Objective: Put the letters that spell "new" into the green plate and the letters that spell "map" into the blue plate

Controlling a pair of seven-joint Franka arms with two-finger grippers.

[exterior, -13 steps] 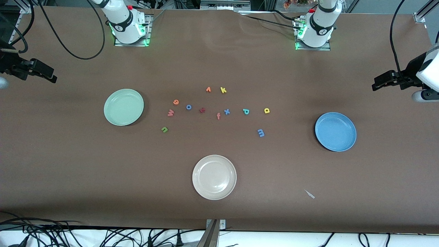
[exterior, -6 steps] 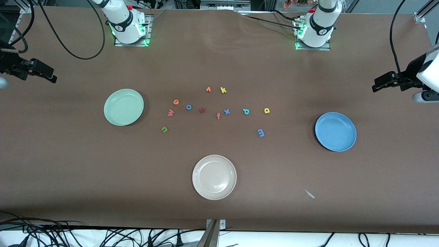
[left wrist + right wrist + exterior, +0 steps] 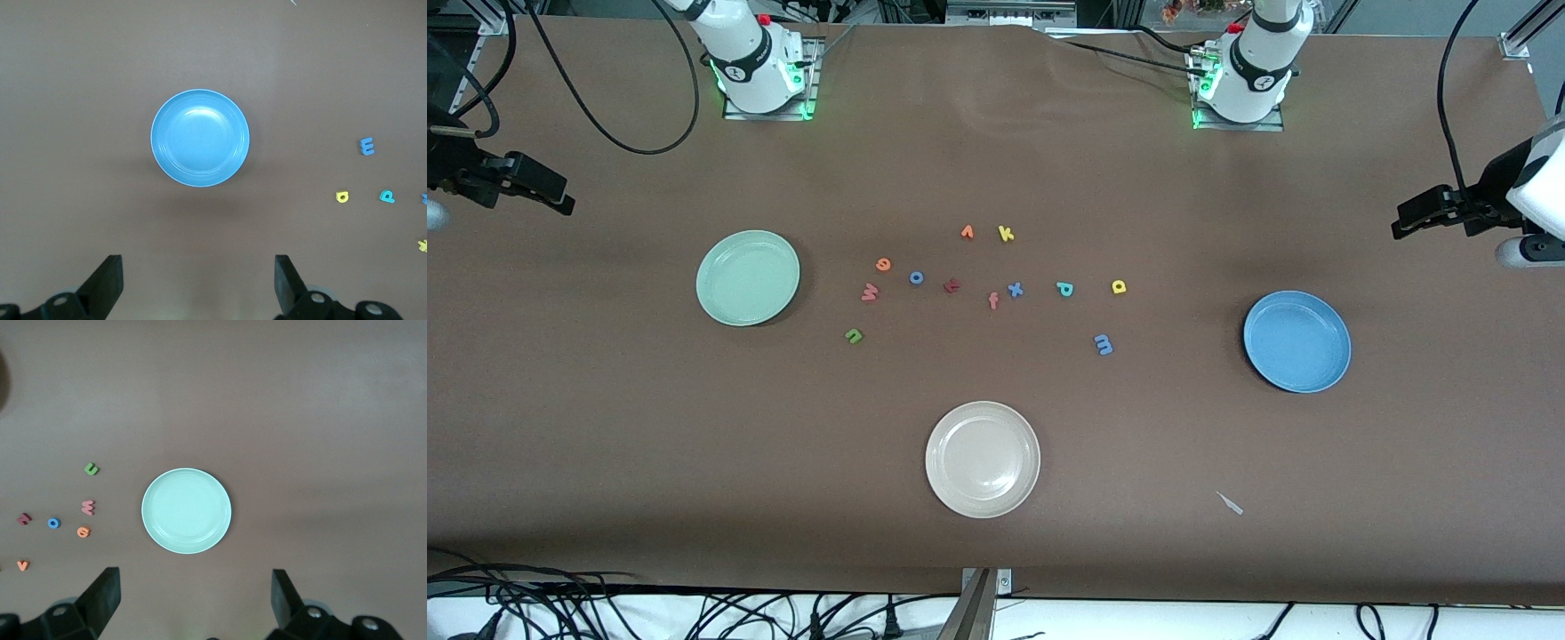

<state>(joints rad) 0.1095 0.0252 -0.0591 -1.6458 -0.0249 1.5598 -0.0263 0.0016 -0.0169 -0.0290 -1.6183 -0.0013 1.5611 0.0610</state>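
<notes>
Your left gripper (image 3: 197, 287) hangs high, fingers spread and empty, over the blue plate (image 3: 200, 137); your right gripper (image 3: 193, 603) likewise over the green plate (image 3: 187, 510).

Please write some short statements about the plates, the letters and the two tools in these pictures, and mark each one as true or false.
1. The green plate holds no letters. True.
2. The blue m lies in the blue plate. False: it lies on the table beside that plate, toward the middle.
3. The left tool is shut. False: it is open above the table, holding nothing.
4. The green n lies nearer the front camera than the orange e. True.
5. The right tool is open and holds nothing. True.
</notes>
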